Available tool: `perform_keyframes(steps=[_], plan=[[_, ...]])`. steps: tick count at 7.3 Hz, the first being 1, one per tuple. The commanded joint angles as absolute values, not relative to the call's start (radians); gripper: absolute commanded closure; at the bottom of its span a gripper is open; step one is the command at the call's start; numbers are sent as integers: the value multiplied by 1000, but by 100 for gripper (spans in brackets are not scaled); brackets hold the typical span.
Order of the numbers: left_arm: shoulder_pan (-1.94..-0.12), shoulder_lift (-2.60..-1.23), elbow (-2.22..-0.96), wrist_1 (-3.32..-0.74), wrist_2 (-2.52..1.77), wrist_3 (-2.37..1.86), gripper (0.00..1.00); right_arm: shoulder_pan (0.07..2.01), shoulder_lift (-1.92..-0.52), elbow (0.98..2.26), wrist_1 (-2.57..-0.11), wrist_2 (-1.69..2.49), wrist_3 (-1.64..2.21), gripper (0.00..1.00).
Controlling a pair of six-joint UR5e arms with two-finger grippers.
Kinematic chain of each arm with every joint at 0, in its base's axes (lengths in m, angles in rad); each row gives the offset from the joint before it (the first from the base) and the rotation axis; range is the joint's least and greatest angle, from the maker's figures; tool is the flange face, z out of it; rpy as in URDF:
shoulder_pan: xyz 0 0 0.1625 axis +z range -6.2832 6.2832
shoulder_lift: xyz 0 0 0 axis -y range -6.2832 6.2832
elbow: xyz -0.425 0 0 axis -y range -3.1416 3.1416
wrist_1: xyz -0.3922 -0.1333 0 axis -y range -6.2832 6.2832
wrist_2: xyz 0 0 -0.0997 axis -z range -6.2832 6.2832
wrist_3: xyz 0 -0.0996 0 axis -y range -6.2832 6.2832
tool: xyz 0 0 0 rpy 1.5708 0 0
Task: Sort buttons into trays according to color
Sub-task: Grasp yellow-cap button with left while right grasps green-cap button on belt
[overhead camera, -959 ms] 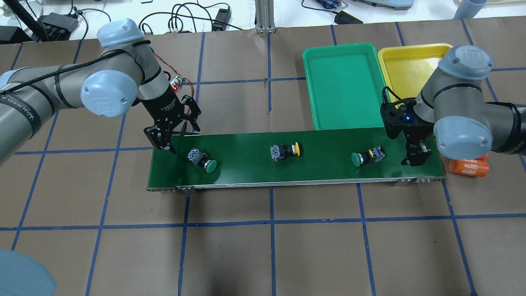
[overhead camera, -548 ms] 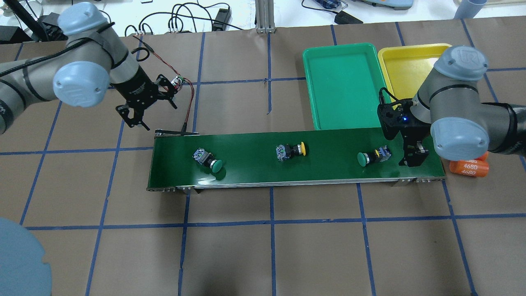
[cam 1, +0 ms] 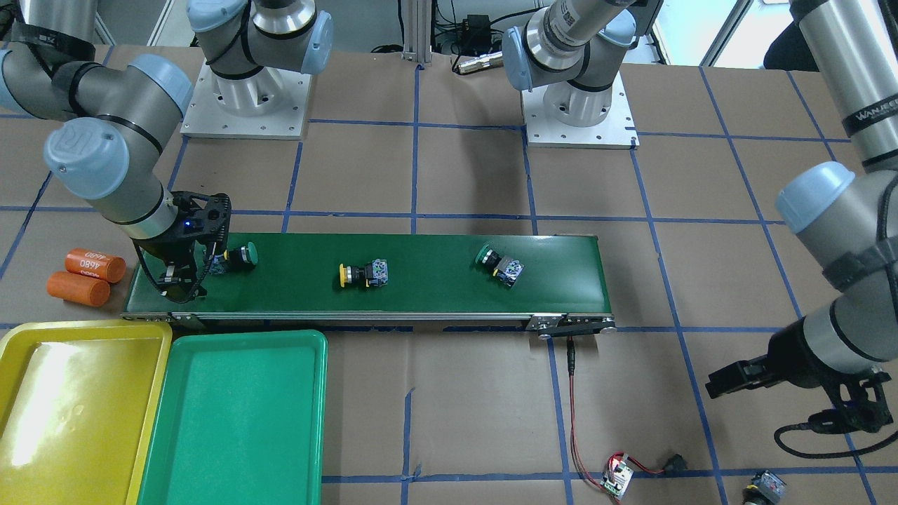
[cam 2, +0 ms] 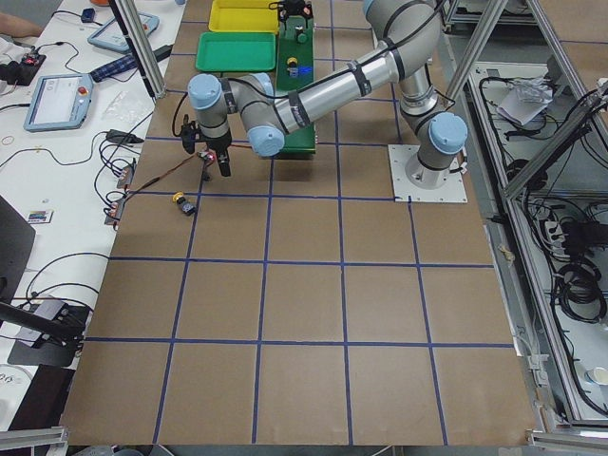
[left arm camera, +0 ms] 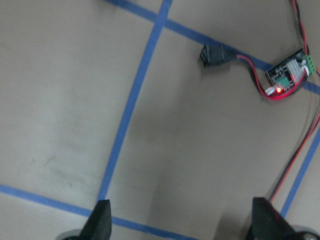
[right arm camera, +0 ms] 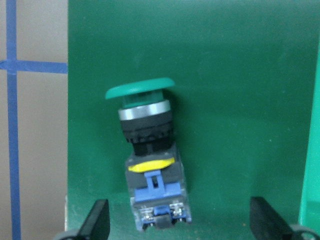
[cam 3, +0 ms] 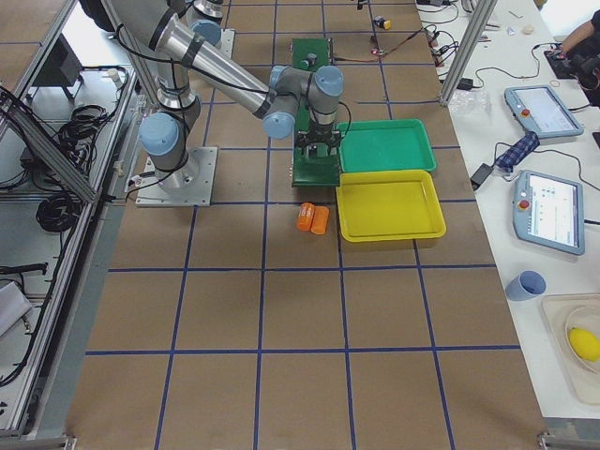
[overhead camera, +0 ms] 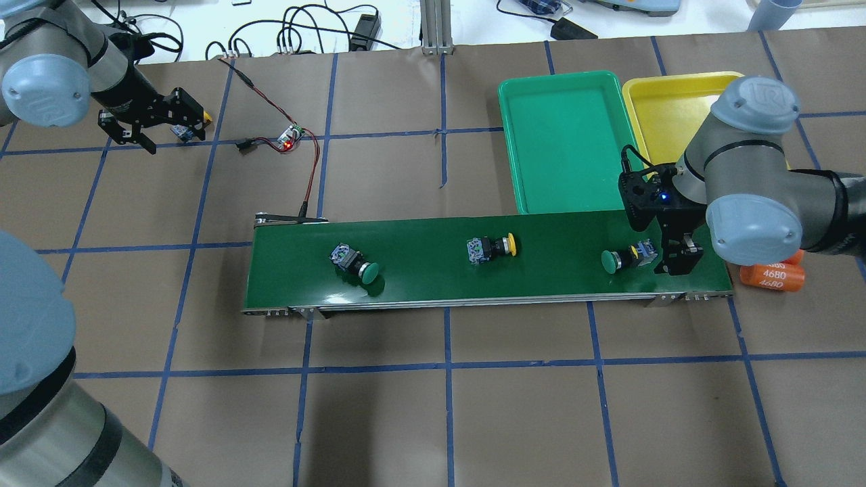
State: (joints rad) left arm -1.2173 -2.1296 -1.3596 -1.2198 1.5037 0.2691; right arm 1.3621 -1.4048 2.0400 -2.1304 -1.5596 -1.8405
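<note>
Three buttons lie on the dark-green belt (overhead camera: 433, 277): a green one at left (overhead camera: 353, 262), a yellow one in the middle (overhead camera: 490, 247) and a green one at right (overhead camera: 617, 260). My right gripper (overhead camera: 676, 260) is open just behind the right green button (right arm camera: 150, 145), whose contact block lies between the fingertips without touching them. A fourth, yellow-capped button (overhead camera: 184, 132) lies off the belt at the far left. My left gripper (overhead camera: 169, 134) is open and empty near it. The green tray (overhead camera: 561, 142) and the yellow tray (overhead camera: 676, 108) stand empty behind the belt's right end.
Two orange cylinders marked 4680 (overhead camera: 771, 274) lie right of the belt's end. A small circuit board (overhead camera: 291, 138) with red wires lies behind the belt's left end. Cables and devices line the far edge.
My left arm has swung from the belt's left end to the far left back of the table. All three buttons on the belt have moved right, and the right green one has reached my right gripper.
</note>
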Motion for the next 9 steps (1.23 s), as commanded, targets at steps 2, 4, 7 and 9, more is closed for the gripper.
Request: perform_keyframes(steps=[2, 4, 7, 9], plan=[[-1157, -2305, -1256, -1060, 1525, 860, 0, 1364, -1405, 2042, -2129, -1560, -1844, 29], [-1160, -2350, -1211, -1065, 1523, 1001, 0, 1364, -1405, 2039, -2129, -1569, -1850, 63], [-1172, -2401, -1169, -1057, 1505, 1132, 0, 1364, -1416, 2022, -2141, -1566, -1855, 85], [-1170, -2439, -1092, -1072, 1474, 1131, 0, 1370, -1373, 1874, -2120, -1569, -1894, 86]])
